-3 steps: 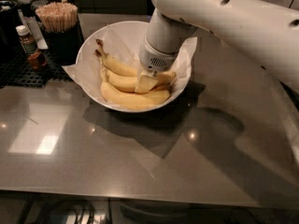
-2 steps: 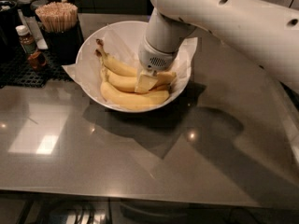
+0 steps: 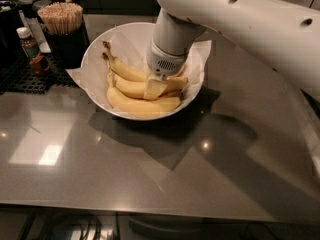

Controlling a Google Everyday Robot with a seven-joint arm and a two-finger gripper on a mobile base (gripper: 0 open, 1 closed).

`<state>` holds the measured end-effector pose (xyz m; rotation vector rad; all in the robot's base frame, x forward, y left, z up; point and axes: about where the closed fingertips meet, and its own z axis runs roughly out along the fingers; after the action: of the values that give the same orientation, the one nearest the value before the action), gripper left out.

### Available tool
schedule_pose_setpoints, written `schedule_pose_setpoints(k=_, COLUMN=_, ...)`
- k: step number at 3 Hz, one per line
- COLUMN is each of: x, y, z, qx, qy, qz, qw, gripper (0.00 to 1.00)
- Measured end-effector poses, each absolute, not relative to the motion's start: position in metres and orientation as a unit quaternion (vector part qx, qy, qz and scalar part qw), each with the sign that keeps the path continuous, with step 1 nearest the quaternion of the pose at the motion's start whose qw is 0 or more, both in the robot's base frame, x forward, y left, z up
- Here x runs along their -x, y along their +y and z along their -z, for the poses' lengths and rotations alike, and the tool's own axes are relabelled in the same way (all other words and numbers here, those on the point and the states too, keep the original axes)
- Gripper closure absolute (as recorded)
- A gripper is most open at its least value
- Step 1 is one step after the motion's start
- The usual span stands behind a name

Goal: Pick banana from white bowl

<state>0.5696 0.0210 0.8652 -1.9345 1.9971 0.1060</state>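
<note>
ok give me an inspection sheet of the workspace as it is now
surface: glossy grey countertop, reflecting lights
job's things: white bowl lined with crinkled paper, holding three bananas
clutter: dark cup of wooden sticks and small bottle on a black mat, left of the bowl
grippers: gripper down inside the bowl, among the bananas
cables: nothing seen
surroundings: dark jars at the back left

Dim, warm light; the gripper point(image 3: 156, 87) in the white bowl point(image 3: 92, 64) casts shadow rightward, with table point(image 3: 150, 184) glare lower-left of it.
</note>
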Motion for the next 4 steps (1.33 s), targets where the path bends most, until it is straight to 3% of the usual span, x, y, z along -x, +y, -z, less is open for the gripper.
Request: schedule_pose_setpoints(k=4, x=-0.5788, y=0.021, z=-0.8625, qx=0.677, qy=0.718, qz=-0.029, qw=0.159, gripper=1.0)
